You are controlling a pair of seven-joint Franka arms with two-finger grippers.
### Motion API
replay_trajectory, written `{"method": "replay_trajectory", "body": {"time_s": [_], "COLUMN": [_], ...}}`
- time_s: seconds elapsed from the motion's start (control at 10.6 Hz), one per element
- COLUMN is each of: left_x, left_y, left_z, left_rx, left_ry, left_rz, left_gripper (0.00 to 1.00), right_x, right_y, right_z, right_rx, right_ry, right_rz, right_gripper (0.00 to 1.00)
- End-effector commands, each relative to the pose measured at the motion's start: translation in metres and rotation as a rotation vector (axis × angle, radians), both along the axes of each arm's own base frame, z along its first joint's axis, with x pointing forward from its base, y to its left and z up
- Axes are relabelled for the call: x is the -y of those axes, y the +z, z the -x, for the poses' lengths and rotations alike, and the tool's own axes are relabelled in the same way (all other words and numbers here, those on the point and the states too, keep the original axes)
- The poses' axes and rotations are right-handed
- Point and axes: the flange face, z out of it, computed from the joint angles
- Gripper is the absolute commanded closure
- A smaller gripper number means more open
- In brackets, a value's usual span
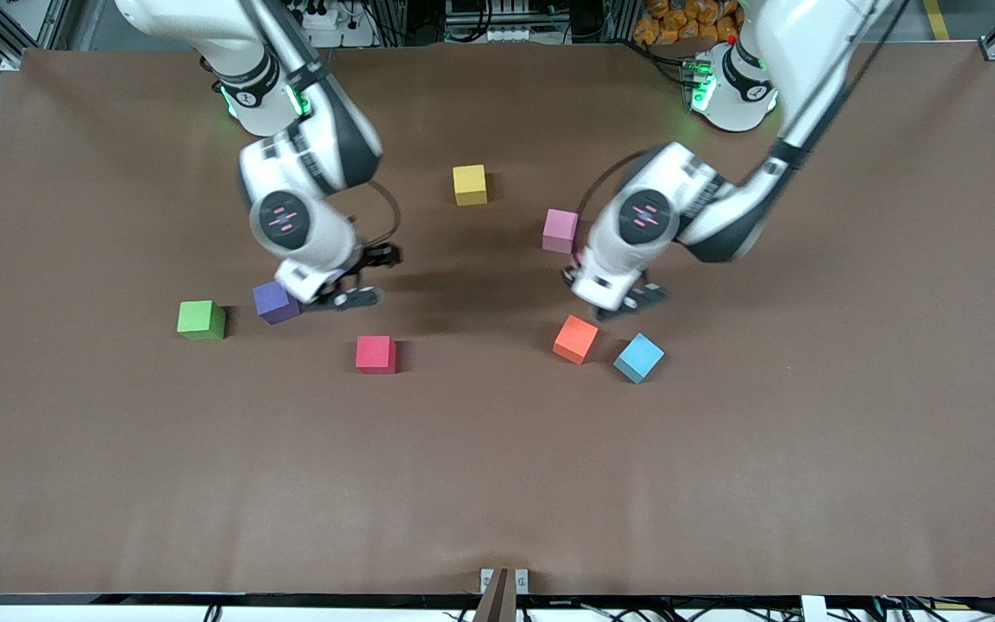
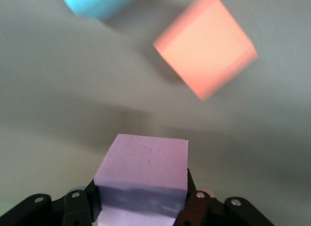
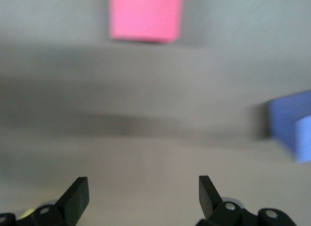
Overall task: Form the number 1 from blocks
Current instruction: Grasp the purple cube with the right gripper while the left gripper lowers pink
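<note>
My left gripper (image 1: pixel 629 304) (image 2: pixel 144 199) is shut on a pale pink block (image 2: pixel 146 163), low over the table beside the orange block (image 1: pixel 575 339) (image 2: pixel 206 51) and the light blue block (image 1: pixel 638 358) (image 2: pixel 99 2). In the front view the hand hides the held block. My right gripper (image 1: pixel 368 278) (image 3: pixel 143 187) is open and empty, low over bare table between the purple block (image 1: pixel 275 302) (image 3: pixel 291 126) and the red block (image 1: pixel 376 354) (image 3: pixel 146 17). A second pink block (image 1: pixel 560 231), a yellow block (image 1: pixel 470 184) and a green block (image 1: pixel 200 320) lie on the table.
The brown table (image 1: pixel 497 484) has a wide bare stretch nearer the front camera than all the blocks. Both arms lean in over its middle. The yellow block lies between the two arms, farthest from the camera.
</note>
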Motion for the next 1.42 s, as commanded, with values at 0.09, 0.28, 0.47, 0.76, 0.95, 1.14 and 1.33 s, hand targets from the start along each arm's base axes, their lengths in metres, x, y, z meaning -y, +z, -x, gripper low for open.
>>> {"method": "replay_trajectory", "body": {"time_s": [0.09, 0.28, 0.47, 0.76, 0.95, 1.14, 1.33], "left_x": [0.102, 0.134, 0.152, 0.174, 0.19, 0.196, 0.2], "left_y": [-0.025, -0.036, -0.052, -0.058, -0.069, -0.076, -0.081], "left_z": [0.063, 0.079, 0.095, 0.088, 0.099, 0.111, 0.121], "left_rx": [-0.042, -0.048, -0.03, -0.006, -0.004, 0.007, 0.002], "left_ry": [-0.177, -0.172, -0.189, -0.138, -0.134, -0.143, -0.159], "left_rz": [0.04, 0.04, 0.006, 0.008, -0.001, -0.023, -0.03], "left_gripper": [1.0, 1.0, 1.0, 1.0, 1.0, 1.0, 1.0], "right_x": [0.076, 0.107, 0.141, 0.153, 0.153, 0.152, 0.149], "right_y": [-0.01, -0.022, -0.037, -0.056, -0.066, -0.068, -0.073], "right_z": [-0.039, -0.043, -0.042, -0.043, -0.044, -0.043, -0.044], "right_rx": [0.008, -0.017, -0.069, -0.095, -0.093, -0.095, -0.085], "right_ry": [0.119, 0.191, 0.295, 0.346, 0.354, 0.357, 0.362], "right_rz": [0.028, 0.071, 0.075, 0.064, 0.068, 0.068, 0.069], "right_gripper": [0.0, 0.0, 0.0, 0.0, 0.0, 0.0, 0.0]}}
